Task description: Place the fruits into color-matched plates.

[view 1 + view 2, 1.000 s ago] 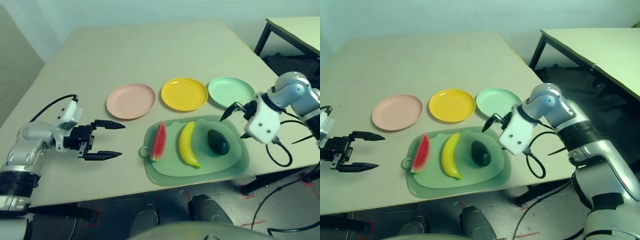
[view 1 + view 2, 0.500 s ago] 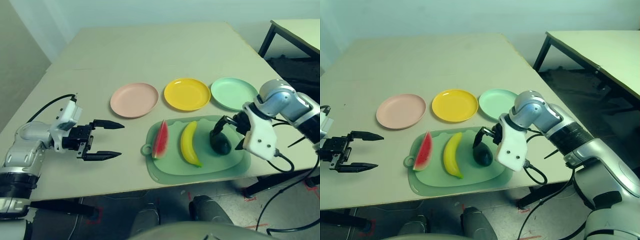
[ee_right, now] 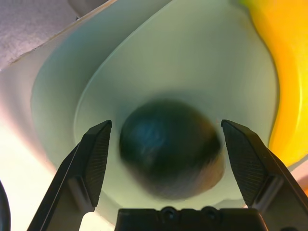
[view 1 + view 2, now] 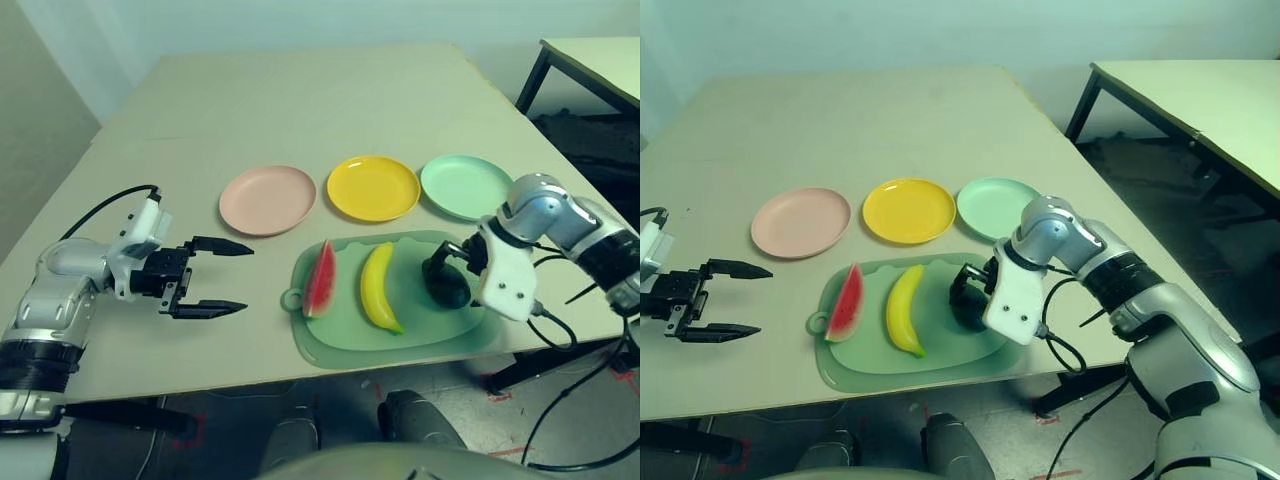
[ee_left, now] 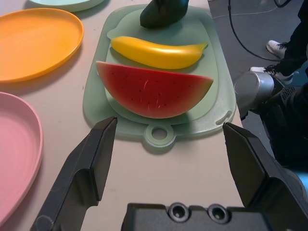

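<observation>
Both claws gape: right claw [image 3: 163, 159] straddles the avocado [image 3: 171, 147] near the mat's [image 4: 330, 345] edge.

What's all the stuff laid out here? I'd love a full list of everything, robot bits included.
Pink plate: one, pale pink, robot's left end of the plate row.
Yellow plate: one, yellow, middle of the row.
Green plate: one, mint green, robot's right end of the row.
Mat: one, green, nearer the robot than the plates, holds all three fruits.
Watermelon wedge: one, red with green rind, left part of the mat.
Banana: one, yellow, middle of the mat.
Avocado: one, dark green, right part of the mat.
Table: one, beige, under everything.
Second table: one, beige, far right.
Left gripper: black fingers open, above bare table left of the mat.
Right gripper: black fingers open, either side of the avocado.
</observation>
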